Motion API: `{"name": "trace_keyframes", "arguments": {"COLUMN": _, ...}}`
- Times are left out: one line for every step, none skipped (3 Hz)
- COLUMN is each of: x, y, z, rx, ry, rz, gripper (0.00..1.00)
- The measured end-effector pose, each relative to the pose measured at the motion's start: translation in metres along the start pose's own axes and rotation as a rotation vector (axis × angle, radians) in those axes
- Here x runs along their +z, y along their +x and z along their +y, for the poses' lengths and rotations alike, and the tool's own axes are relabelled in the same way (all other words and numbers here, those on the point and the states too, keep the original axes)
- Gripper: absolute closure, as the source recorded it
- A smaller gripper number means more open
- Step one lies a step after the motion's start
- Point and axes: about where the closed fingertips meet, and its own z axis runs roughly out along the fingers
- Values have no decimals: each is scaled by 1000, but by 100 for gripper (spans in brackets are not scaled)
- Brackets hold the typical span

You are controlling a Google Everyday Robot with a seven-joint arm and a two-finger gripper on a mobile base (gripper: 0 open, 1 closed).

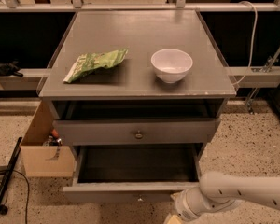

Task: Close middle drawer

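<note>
The grey bench [130, 27] stands before me, its middle drawer [121, 192] pulled far out. The tool [175, 216] hangs just beside that drawer's front, right end; spread or pressed together, I cannot tell. On top sit 1 bowl [171, 65] and 1 green bag [95, 63].

All I have of my robot on screen is one arm [245, 193], a smooth off-white tube with a matte plastic look, rounded like a padded sleeve. A few small dark dots run along its side near the right edge; whether they are screws or holes I cannot tell. The arm swells into a bulbous rounded joint [214, 185], then narrows to a wrist [190, 208] built of stacked white rings with thin darker seams between them. Beyond the wrist sits the claw [171, 219], at the very bottom edge of my view, right of centre; only a pale tan sliver of it shows.
</note>
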Motion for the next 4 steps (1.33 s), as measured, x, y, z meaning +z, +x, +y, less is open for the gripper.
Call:
{"name": "trace_keyframes", "arguments": {"x": 0, "y": 0, "z": 0, "rx": 0, "ry": 0, "rz": 0, "gripper": 13}}
{"name": "trace_keyframes", "arguments": {"x": 0, "y": 0, "z": 0, "rx": 0, "ry": 0, "rz": 0, "gripper": 29}}
{"name": "trace_keyframes", "arguments": {"x": -1, "y": -8, "z": -6, "rx": -15, "ry": 19, "rz": 19, "gripper": 53}}
{"name": "trace_keyframes", "arguments": {"x": -8, "y": -13, "z": -41, "rx": -30, "ry": 76, "rz": 70, "gripper": 84}}
